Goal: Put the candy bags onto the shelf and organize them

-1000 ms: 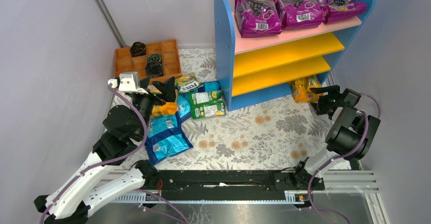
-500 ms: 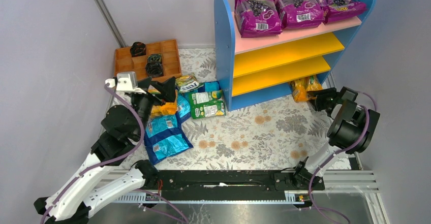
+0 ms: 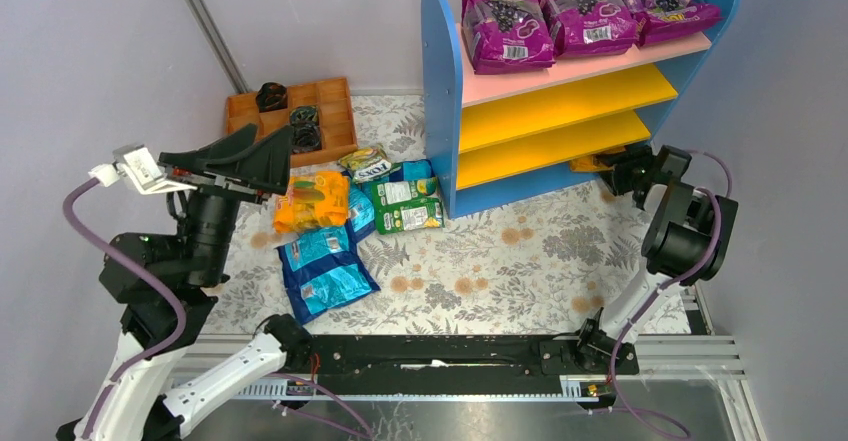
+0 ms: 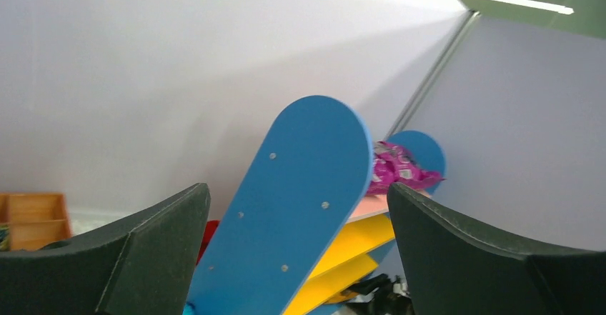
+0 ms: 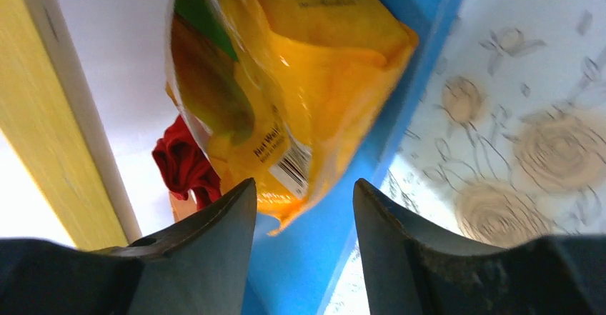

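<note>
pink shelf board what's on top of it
Three purple grape-print bags lie side by side on the pink board. The board surface directly beneath them is covered from view.

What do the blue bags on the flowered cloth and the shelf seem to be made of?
Blue bags: probably thin plastic film, glossy; they crinkle and throw bright highlights. Shelf: rigid flat panels with a smooth, fairly matt coloured finish, likely painted or laminated board, possibly plastic. Small screw heads show in its blue side panel.
</note>
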{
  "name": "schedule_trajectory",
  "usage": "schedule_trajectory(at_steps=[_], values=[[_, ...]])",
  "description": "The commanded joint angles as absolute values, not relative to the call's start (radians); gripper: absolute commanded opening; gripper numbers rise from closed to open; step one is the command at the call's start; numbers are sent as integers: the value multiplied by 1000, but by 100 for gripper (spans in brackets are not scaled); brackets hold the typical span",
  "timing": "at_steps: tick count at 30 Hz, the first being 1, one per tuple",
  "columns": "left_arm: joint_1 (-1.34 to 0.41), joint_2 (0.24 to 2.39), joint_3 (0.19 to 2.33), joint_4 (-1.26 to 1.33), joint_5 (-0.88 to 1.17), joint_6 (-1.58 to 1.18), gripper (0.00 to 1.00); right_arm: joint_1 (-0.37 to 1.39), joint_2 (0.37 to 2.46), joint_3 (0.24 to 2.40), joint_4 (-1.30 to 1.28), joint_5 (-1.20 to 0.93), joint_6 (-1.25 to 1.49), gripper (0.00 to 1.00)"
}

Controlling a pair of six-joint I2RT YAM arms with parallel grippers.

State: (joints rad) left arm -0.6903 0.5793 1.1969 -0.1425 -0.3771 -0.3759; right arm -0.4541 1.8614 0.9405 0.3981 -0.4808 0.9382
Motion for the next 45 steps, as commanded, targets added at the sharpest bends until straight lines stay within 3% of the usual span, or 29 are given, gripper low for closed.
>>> schedule_trajectory(at_steps=[1,6,31,38,41,45], values=[[-686,555,1173,-24,-283,-416,99,-463,1737,870,339,-399,873,63],[-685,602,1187,-21,-220,-434,99,-496,1706,835,309,-391,824,69],[-636,569,1124,61,-219,-403,89,-455,1883,1013,411,-431,891,67],[-627,524,1073,62,-331,-412,99,-452,1947,1076,405,-412,875,66],[-627,518,1038,20,-476,-433,99,-453,1973,1095,416,-411,887,61],[-625,555,992,24,-472,-413,99,-453,1978,1111,411,-417,889,59]])
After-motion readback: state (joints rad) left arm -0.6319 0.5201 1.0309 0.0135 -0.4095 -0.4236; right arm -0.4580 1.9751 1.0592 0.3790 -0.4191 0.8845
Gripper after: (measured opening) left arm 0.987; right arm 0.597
